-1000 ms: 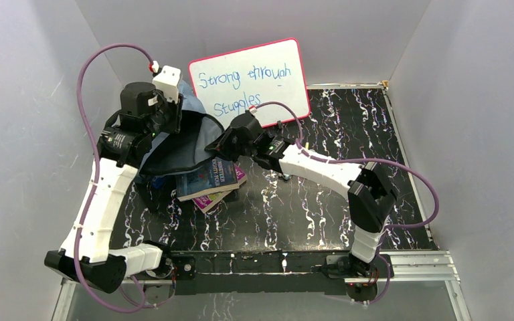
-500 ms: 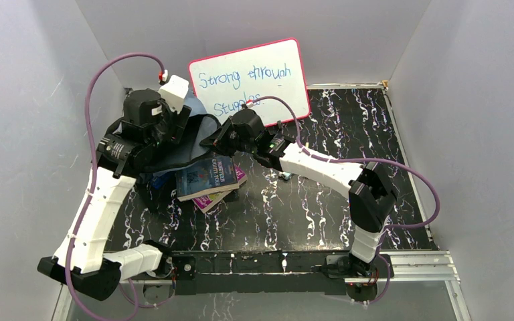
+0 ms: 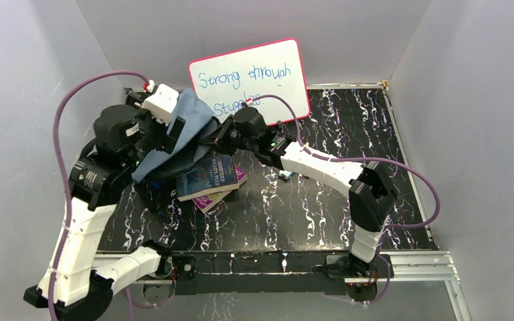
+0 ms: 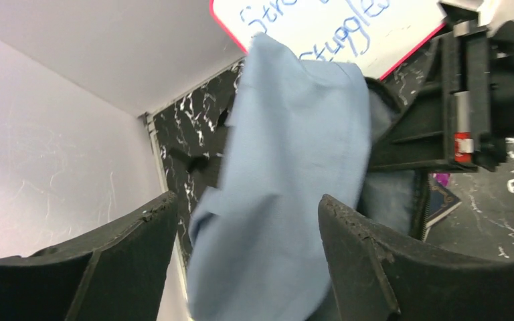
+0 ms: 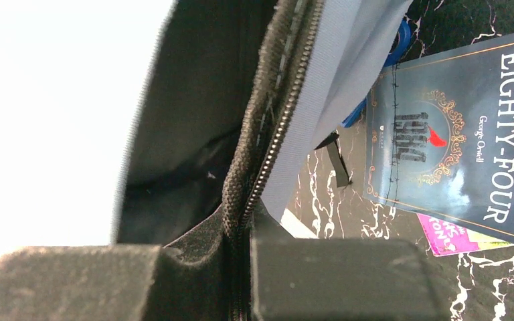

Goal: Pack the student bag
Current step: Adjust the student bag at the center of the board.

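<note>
The student bag (image 3: 174, 134), grey-blue fabric with a dark zipper, lies slumped at the back left of the table. My right gripper (image 3: 217, 137) is shut on its zipper edge (image 5: 274, 127) and holds the opening up; the jaws (image 5: 241, 251) pinch the zipper tape. My left gripper (image 3: 168, 128) is open at the bag's left side. In the left wrist view the pale blue cloth (image 4: 288, 167) hangs loose between the spread fingers (image 4: 114, 261). A dark blue book (image 3: 207, 175) lies at the bag's mouth on a pink book (image 3: 219, 197).
A pink-framed whiteboard (image 3: 251, 73) leans on the back wall just behind the bag. A small object (image 3: 286, 175) lies under the right forearm. White walls close in the left, back and right sides.
My left gripper has opened, let go of the bag cloth and drawn back to the left and nearer. The right gripper has stayed on the zipper edge.
</note>
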Available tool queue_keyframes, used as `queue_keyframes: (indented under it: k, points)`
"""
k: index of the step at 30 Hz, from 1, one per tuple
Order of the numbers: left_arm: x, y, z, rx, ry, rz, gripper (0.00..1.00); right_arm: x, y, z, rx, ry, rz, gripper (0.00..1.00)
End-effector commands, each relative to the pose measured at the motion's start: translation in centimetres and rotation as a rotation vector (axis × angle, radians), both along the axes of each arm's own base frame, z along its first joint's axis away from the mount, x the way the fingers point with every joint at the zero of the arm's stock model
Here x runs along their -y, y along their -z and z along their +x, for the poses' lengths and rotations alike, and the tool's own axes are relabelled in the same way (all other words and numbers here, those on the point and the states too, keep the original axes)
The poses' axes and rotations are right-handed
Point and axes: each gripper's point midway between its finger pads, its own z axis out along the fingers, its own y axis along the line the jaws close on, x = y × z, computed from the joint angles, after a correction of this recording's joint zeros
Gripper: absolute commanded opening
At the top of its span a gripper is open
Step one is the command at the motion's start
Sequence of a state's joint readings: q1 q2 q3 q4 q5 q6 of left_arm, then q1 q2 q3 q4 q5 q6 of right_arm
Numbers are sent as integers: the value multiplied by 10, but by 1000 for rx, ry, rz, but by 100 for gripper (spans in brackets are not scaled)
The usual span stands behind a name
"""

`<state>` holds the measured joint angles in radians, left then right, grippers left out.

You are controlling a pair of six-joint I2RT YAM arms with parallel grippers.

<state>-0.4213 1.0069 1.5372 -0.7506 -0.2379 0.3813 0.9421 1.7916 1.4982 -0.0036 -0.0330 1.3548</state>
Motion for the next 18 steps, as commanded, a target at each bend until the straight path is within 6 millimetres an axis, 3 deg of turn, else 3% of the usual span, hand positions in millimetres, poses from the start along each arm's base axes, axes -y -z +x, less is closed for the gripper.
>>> queue_keyframes:
  k: [1, 7, 12, 15, 18]
  points:
    - [12, -9, -21, 7, 102, -55, 75, -5, -31, 7, 65, -12, 76, 13]
    - [15, 17, -47, -80, 149, -83, 83, 0, -31, 11, 67, -12, 77, 13]
    - [25, 21, -66, -102, 213, -156, 83, -1, -39, 19, 101, -28, 89, 13]
    - [29, 27, -69, -122, 224, -177, 83, -8, -53, 24, 150, -63, 98, 13]
    - [19, 35, -62, -129, 163, -140, 83, -16, -65, 25, 194, -99, 109, 13]
